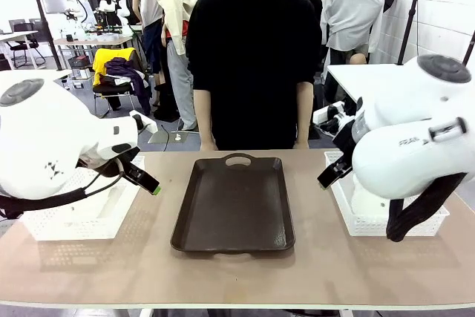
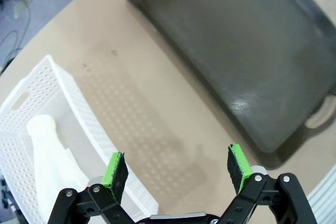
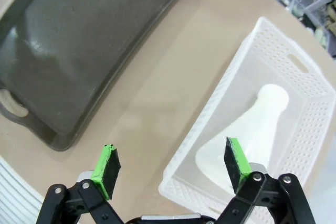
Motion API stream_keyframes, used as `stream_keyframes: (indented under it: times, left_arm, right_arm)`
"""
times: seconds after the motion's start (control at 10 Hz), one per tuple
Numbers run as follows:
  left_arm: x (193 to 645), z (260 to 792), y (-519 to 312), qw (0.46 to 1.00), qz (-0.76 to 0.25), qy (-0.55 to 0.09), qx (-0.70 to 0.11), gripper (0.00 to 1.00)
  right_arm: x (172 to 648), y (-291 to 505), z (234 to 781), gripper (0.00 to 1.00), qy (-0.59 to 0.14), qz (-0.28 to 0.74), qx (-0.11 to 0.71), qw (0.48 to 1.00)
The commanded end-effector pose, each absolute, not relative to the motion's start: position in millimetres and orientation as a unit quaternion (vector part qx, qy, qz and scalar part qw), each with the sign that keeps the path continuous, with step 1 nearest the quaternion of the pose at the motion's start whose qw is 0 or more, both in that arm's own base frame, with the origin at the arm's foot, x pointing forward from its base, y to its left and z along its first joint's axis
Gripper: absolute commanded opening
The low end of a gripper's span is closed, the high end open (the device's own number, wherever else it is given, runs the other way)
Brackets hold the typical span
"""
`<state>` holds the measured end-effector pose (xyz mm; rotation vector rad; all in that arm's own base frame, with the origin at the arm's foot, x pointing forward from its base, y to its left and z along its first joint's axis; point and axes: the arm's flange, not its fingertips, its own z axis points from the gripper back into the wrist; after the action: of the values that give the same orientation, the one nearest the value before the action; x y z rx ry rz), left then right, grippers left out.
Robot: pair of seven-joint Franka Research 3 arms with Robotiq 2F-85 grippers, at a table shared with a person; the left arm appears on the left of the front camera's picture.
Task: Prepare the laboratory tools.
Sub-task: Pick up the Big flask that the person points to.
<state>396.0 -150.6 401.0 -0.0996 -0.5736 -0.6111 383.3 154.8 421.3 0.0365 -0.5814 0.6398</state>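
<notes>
The worktop is a pale tan, matte board with rounded corners. A dark brown tray sits at its centre, faintly glossy and bare, with a cut-out handle at its 12 o'clock end. At 9 o'clock from the tray stands the left basket, white and pierced with small holes. The right basket stands at 3 o'clock. Both are well apart from the tray.

In the left wrist view the basket throws a dotted shadow across the tan surface. The left flask is inside this basket, at 8 o'clock in that view, its neck toward 12. The left hand hangs over bare worktop just beside the basket, fingers spread wide, holding nothing.

The right flask is inside the right basket, neck toward 1 o'clock. The right hand is also spread wide and holds nothing, one green pad over the basket's edge.

A person in a black top stands at the worktop's 12 o'clock edge. Behind are a grey floor, a heap of yellow and dark clothes at 10 o'clock, and a white wall at 2 o'clock.
</notes>
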Motion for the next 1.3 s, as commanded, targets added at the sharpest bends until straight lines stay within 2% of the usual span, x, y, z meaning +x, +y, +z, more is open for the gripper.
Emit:
stream_keyframes:
  times: [0.0, 0.3, 0.7, 0.8, 0.9, 1.0, 1.1, 1.2]
  left_arm:
    - [382.0, 421.7, -116.4, 0.901, -0.326, -0.248, -0.139, 1.0]
    - [387.2, 454.3, -70.5, 0.872, -0.338, -0.238, -0.261, 1.0]
    - [398.1, 463.7, -18.6, 0.864, -0.287, -0.233, -0.34, 1.0]
    - [402.1, 462.4, -2.1, 0.864, -0.269, -0.231, -0.357, 1.0]
    - [412.7, 452.6, 15.1, 0.892, -0.225, -0.235, -0.315, 1.0]
    - [412.0, 445.8, 12.5, 0.908, -0.217, -0.272, -0.234, 1.0]
    - [398.8, 459.4, 7.2, 0.877, -0.25, -0.233, -0.337, 1.0]
    - [398.8, 459.4, 7.2, 0.877, -0.25, -0.233, -0.337, 1.0]
  right_arm:
    - [354.1, 133.3, 441.7, 1.0, -0.28, 0.339, 0.083, 0.894]
    - [337.7, 92.2, 457.7, 1.0, -0.294, 0.354, 0.196, 0.866]
    - [322.9, 23.9, 449.6, 1.0, -0.315, 0.297, 0.271, 0.859]
    - [325.2, 12.1, 446.3, 1.0, -0.318, 0.272, 0.272, 0.867]
    - [331.7, 5.5, 442.5, 1.0, -0.32, 0.246, 0.271, 0.874]
    - [363.2, 17.8, 482.1, 1.0, -0.314, 0.287, 0.26, 0.867]
    - [363.2, 17.8, 482.1, 1.0, -0.314, 0.287, 0.26, 0.867]
    - [363.2, 17.8, 482.1, 1.0, -0.314, 0.287, 0.26, 0.867]
